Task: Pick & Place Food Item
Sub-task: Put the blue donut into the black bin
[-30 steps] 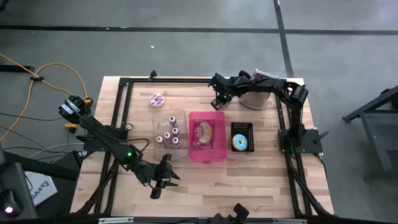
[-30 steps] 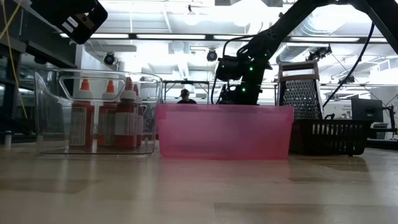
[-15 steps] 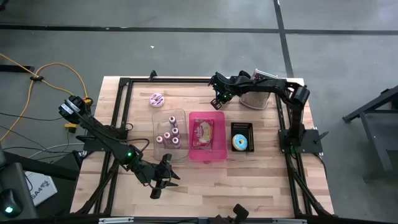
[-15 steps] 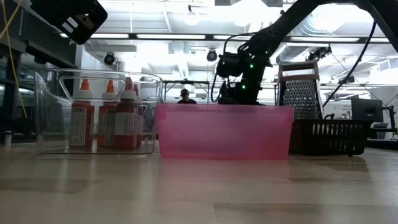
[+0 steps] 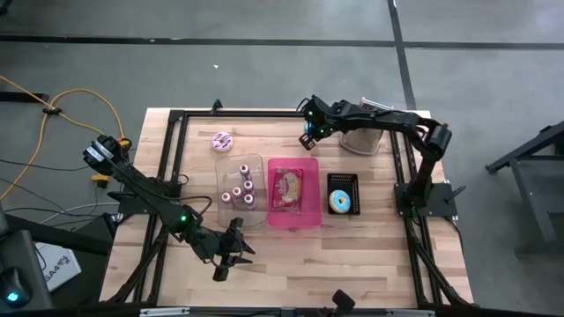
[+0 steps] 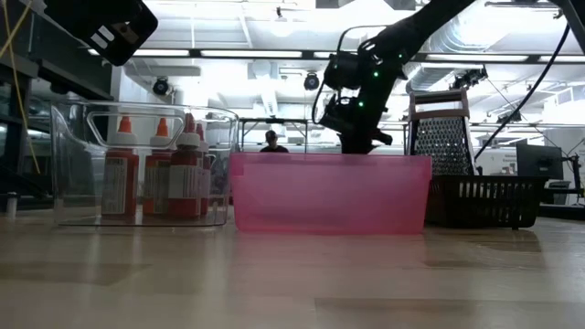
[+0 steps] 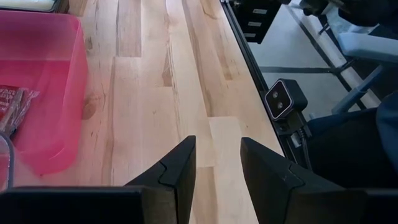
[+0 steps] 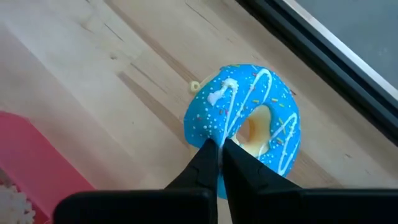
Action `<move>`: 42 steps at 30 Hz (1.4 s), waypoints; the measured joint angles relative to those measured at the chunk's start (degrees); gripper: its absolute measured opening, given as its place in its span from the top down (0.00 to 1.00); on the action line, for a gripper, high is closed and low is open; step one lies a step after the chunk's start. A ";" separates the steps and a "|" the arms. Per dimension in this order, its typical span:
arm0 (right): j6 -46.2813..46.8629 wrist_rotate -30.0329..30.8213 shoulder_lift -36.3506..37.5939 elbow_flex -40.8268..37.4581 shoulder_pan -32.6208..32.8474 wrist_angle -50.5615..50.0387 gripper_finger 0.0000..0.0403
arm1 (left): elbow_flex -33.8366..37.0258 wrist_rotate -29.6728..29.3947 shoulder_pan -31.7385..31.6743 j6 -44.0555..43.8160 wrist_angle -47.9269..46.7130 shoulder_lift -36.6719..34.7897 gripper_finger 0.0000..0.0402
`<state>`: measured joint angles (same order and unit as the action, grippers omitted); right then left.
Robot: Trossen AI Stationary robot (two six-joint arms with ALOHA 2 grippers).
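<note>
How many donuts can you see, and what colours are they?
Blue donuts: 2, one in the right claw, another in the black basket.
Pink donuts: 1, on the table.
Total: 3 donuts.

Wooden table (image 5: 352, 238) with pink bin (image 5: 293, 193), clear bin (image 5: 241, 188), black basket (image 5: 343, 194), pink donut (image 5: 222, 141).

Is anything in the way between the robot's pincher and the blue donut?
No, nothing visible. The right end effector is shut on the blue donut itself, over the wooden table.
</note>
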<state>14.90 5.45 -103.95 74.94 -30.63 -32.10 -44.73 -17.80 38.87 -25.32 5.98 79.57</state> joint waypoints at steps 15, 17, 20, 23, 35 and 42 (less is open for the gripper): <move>1.93 0.96 9.31 0.00 6.69 -6.34 0.99 | 0.00 0.00 0.00 0.01 0.00 0.00 0.69; 3.17 2.20 11.26 0.06 8.49 -8.28 0.99 | 0.00 0.00 -0.01 0.00 0.00 0.00 0.69; 5.07 3.35 13.94 0.04 10.93 -13.65 0.99 | 0.00 0.00 0.00 0.00 0.00 0.00 0.69; 8.20 3.65 16.25 0.04 13.53 -17.41 0.99 | 0.00 0.00 0.00 0.00 0.00 0.00 0.69; 21.97 9.20 18.48 0.00 25.37 -28.62 0.99 | 0.00 0.00 -0.02 0.00 0.00 0.00 0.69; 33.45 10.31 18.48 0.00 31.65 -35.92 0.99 | 0.00 0.01 0.04 0.00 0.00 0.01 0.69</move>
<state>48.34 15.77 -85.47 74.94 1.02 -68.02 -44.73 -17.79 38.91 -25.32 5.98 79.58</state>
